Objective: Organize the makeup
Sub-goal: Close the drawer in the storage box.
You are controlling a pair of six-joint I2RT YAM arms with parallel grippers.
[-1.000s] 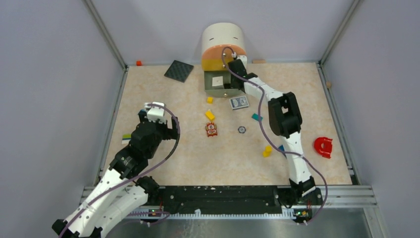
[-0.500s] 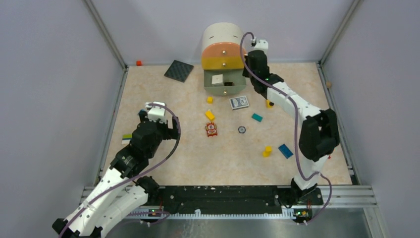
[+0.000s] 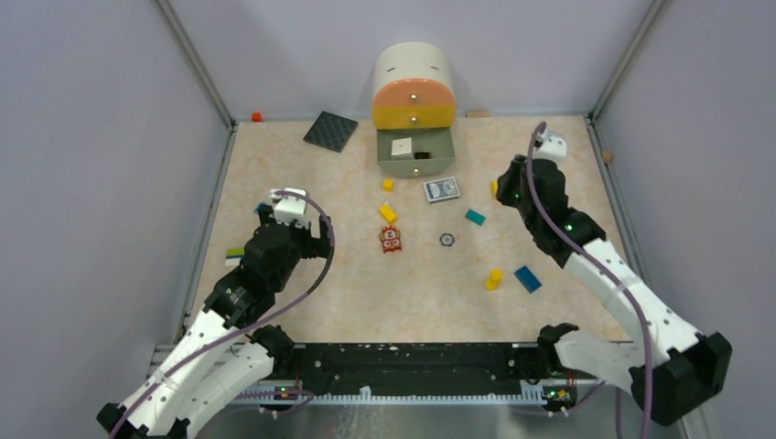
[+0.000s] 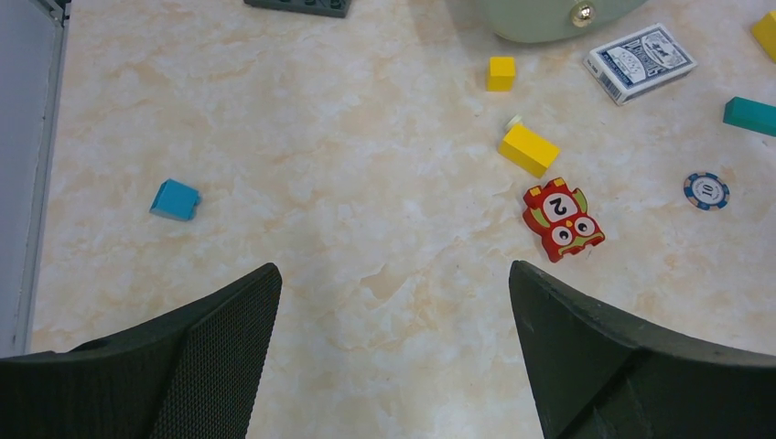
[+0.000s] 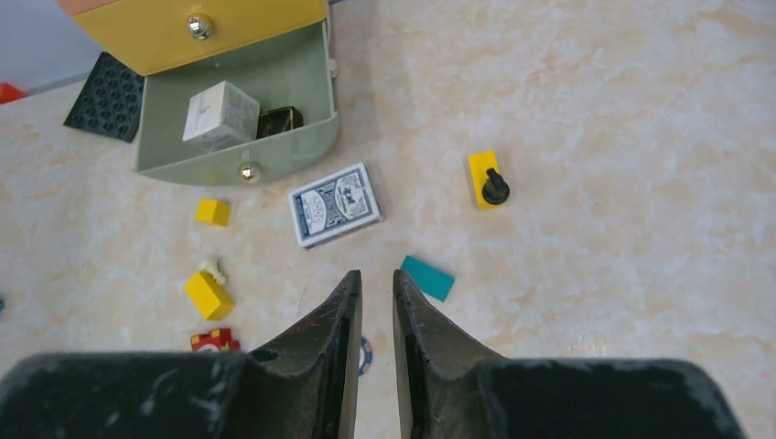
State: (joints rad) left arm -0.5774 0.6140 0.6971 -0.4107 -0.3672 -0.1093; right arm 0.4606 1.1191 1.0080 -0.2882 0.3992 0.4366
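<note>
**Drawer unit** (image 3: 413, 69), far centre of bench (image 3: 302, 302): rounded cream top. The orange drawer (image 3: 413, 93) and yellow drawer (image 5: 183, 32) are shut, each with a metal knob. The bottom green drawer (image 5: 165, 165) stands open.

**Contents of green drawer:** white marbled cube (image 5: 220, 114) at left, beside a small dark gold-edged item (image 5: 277, 121) (possibly a cosmetic; too small to tell).

**Black square compact** (image 3: 330, 131), dimpled surface: flat on the bench, left of the unit, well apart from both arms.

**Loose on bench, near side of the drawer:**
- blue-backed card deck (image 5: 335, 204)
- yellow block (image 5: 209, 294)
- teal block (image 5: 427, 277)
- red owl tile (image 4: 563, 218) marked 2
- poker chip (image 4: 705, 190)

**Left end effector** (image 4: 393, 274): fingers spread wide, empty, over bare marbled bench.

**Right end effector** (image 5: 375, 276): fingers a narrow slit apart, gripping nothing, to the right of the card deck.
</note>
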